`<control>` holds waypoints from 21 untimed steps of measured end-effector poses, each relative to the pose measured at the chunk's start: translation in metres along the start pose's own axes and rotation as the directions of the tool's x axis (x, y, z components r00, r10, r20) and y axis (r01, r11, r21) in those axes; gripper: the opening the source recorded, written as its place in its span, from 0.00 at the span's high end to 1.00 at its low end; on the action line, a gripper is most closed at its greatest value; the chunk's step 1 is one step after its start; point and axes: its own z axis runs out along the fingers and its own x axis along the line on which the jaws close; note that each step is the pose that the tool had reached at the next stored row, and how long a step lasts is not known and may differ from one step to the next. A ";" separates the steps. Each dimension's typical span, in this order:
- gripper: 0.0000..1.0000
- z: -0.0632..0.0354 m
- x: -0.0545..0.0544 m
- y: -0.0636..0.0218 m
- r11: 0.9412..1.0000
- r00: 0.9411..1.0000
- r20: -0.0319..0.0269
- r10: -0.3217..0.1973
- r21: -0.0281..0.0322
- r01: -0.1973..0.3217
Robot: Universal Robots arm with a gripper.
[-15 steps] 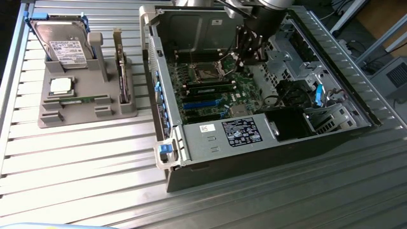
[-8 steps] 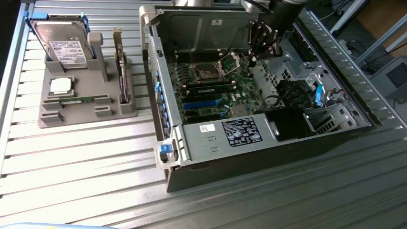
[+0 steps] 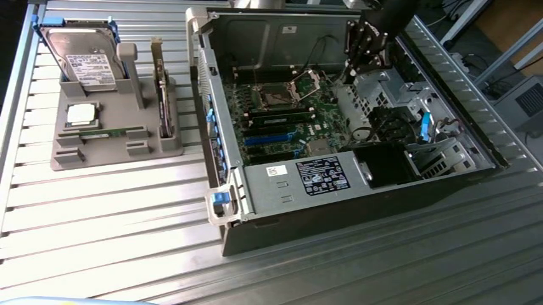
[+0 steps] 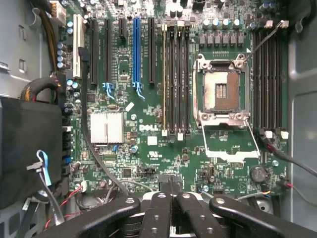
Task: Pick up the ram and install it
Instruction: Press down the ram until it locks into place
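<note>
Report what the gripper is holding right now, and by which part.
Nothing. The gripper is shut and empty above the motherboard; one ram stands upright in the gray holder.

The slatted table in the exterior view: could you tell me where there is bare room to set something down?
Free: the slatted table below the grey parts holder, left of the computer case, and the strip under the case. Crowded: the holder, carrying hard drive, processor and ram.

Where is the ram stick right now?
In the exterior view, one ram stick stands on edge in the grey holder on that view's left, beside the open computer case.
</note>
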 end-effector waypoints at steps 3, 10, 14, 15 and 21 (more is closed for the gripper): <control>0.89 -0.0026 0.000 0.0001 1.000 1.000 0.000 0.000 0.000 0.000; 0.89 -0.0027 0.000 0.0001 1.000 1.000 0.000 0.008 0.000 -0.008; 0.89 -0.0026 0.000 0.0001 0.994 0.994 0.004 0.109 -0.005 -0.109; 0.89 -0.0026 0.000 0.0001 0.989 0.989 0.005 0.147 -0.006 -0.147; 0.89 -0.0025 0.000 0.0001 0.939 0.939 0.010 0.344 -0.016 -0.344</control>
